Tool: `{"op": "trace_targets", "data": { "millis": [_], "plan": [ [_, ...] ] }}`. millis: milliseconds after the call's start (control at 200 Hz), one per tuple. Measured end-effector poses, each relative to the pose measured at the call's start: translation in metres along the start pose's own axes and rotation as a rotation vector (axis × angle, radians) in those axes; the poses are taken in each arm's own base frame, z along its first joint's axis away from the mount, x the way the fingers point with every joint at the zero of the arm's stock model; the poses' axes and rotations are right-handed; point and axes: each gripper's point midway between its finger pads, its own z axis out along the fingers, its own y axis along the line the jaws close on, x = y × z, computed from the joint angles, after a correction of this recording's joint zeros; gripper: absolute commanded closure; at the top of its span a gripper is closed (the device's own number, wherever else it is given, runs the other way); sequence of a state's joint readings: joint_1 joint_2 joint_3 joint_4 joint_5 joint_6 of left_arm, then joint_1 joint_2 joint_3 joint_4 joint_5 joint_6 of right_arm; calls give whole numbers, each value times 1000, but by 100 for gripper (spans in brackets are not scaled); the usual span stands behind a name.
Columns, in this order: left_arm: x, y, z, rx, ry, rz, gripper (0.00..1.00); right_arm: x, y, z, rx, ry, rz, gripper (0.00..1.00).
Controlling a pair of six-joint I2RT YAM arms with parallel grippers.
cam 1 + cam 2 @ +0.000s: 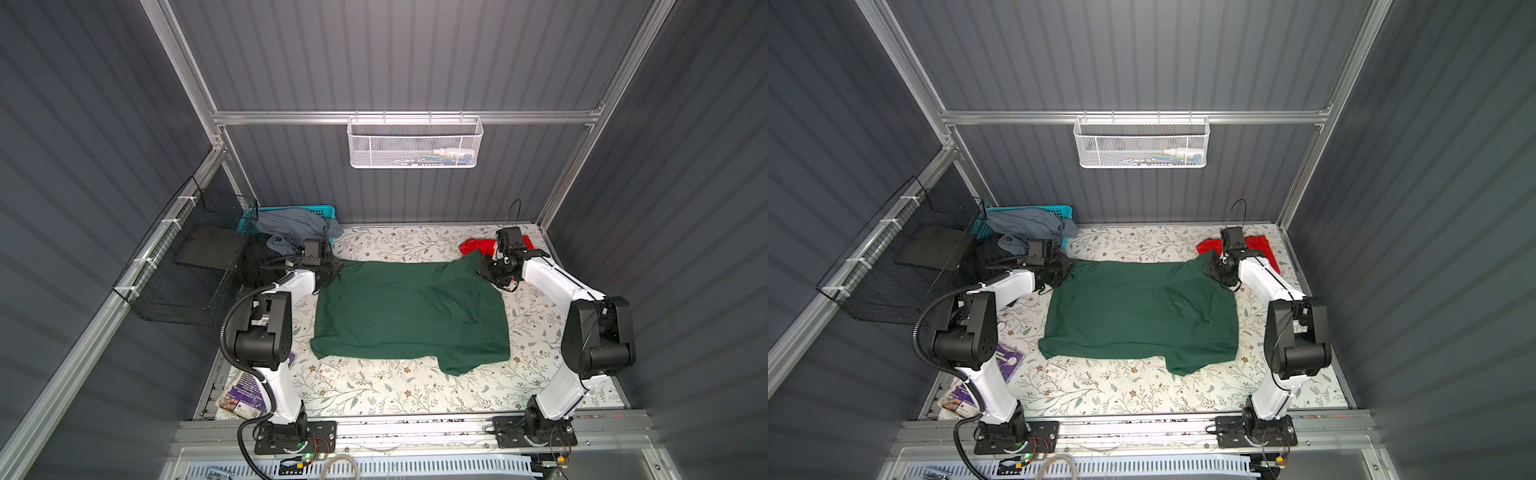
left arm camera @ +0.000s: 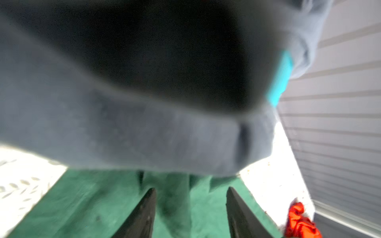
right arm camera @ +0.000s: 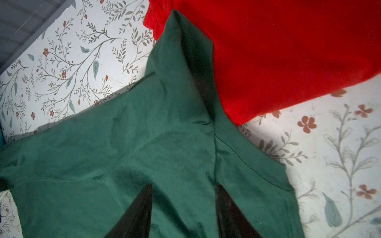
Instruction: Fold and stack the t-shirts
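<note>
A dark green t-shirt (image 1: 395, 316) (image 1: 1133, 316) lies spread on the flowered table, its right side folded inward and one sleeve hanging toward the front. My left gripper (image 1: 334, 270) (image 2: 190, 188) is at its far left corner, jaws apart over the green cloth (image 2: 82, 206). My right gripper (image 1: 482, 268) (image 3: 183, 185) is at the far right corner, where the cloth rises in a ridge; its jaws stand apart above the green fabric (image 3: 123, 144). A red t-shirt (image 1: 473, 245) (image 3: 288, 51) lies at the far right, partly behind the right wrist and just touching the green ridge.
A turquoise basket (image 1: 316, 210) at the far left holds grey-blue clothes (image 1: 291, 228), which fill most of the left wrist view (image 2: 123, 134). Black cloth (image 1: 257, 262) lies beside it. A black wire basket (image 1: 187, 282) hangs left, a white mesh basket (image 1: 415, 143) on the back wall. A small card (image 1: 330, 371) lies near the front.
</note>
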State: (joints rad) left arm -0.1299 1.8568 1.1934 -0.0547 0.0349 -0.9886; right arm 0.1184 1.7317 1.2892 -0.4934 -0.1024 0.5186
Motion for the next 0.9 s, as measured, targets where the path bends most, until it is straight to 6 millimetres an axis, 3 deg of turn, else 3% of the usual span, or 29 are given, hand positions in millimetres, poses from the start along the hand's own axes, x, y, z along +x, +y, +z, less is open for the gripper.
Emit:
{"op": "trace_targets", "data": {
  "millis": [180, 330, 550, 690, 895],
  "plan": [
    [12, 16, -15, -54, 32, -28, 31, 1, 0, 0, 1, 1, 0, 49],
    [16, 17, -40, -33, 26, -24, 42, 2, -1, 1, 3, 5, 0, 50],
    [9, 15, -51, -114, 65, 250, 48, 5, -5, 3, 9, 12, 2, 49],
    [19, 24, -41, -177, 146, 422, 48, 5, -8, 3, 13, 12, 7, 49],
    [57, 62, -14, -317, 300, 619, 51, 3, -9, 3, 14, 9, 11, 49]
  ]
}}
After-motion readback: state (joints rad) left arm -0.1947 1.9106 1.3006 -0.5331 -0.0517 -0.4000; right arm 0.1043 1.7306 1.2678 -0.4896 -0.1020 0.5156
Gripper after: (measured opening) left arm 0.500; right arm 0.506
